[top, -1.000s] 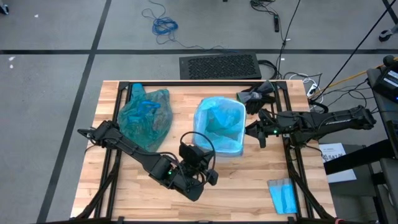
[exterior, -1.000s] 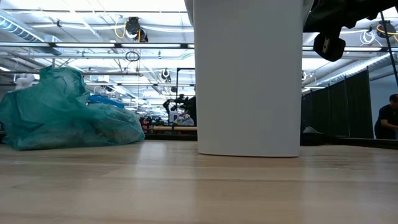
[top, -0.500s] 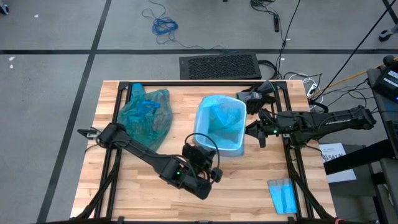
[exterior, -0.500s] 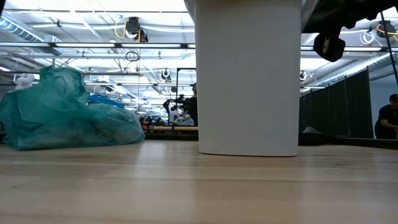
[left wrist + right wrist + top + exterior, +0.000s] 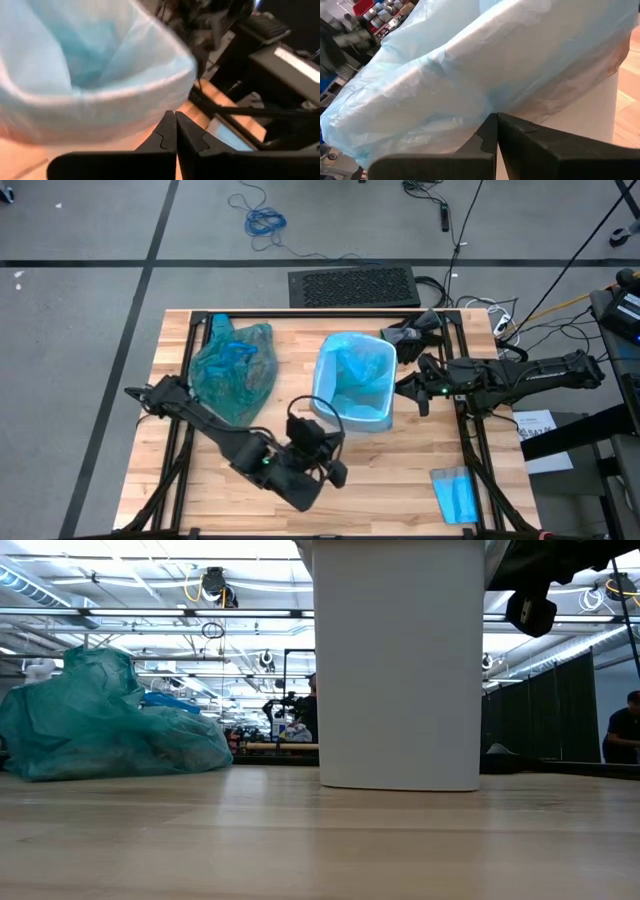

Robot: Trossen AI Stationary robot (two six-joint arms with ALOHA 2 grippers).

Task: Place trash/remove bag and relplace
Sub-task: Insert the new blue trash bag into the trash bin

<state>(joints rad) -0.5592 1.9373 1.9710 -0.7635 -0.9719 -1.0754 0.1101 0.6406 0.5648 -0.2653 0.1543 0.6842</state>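
teal-green bag (image 5: 232,368) lying bunched and full-looking on the table (image 5: 380,470) toward its far left corner, well apart from the bin; seen also in the low view as a crinkled mound (image 5: 105,720) resting on the wood; no loose trash visible anywhere on the table; presumably already gathered inside that bag, though contents cannot be made out.

white bin (image 5: 353,385) standing upright near the table's middle, already lined with a paler sky-blue bag (image 5: 358,375) folded over the rim; liner edge draped down the outer wall in both wrist views (image 5: 445,75).

left gripper (image 5: 335,472) just in front of the bin on the near side, fingers pressed together and holding nothing; liner rim (image 5: 100,75) just ahead of it, apart from the fingertips; right gripper (image 5: 408,392) just beside the bin's right wall, likewise closed and empty, with the draped liner close ahead.

small flat folded blue sheet (image 5: 455,495) lying at the near right corner, untouched; dark clutter at the far right edge of the table too unclear to name.

judging by the layout: old bag out and set aside, fresh liner in place, task close to finished; left at most, tidying the liner's rim and drawing both arms away.
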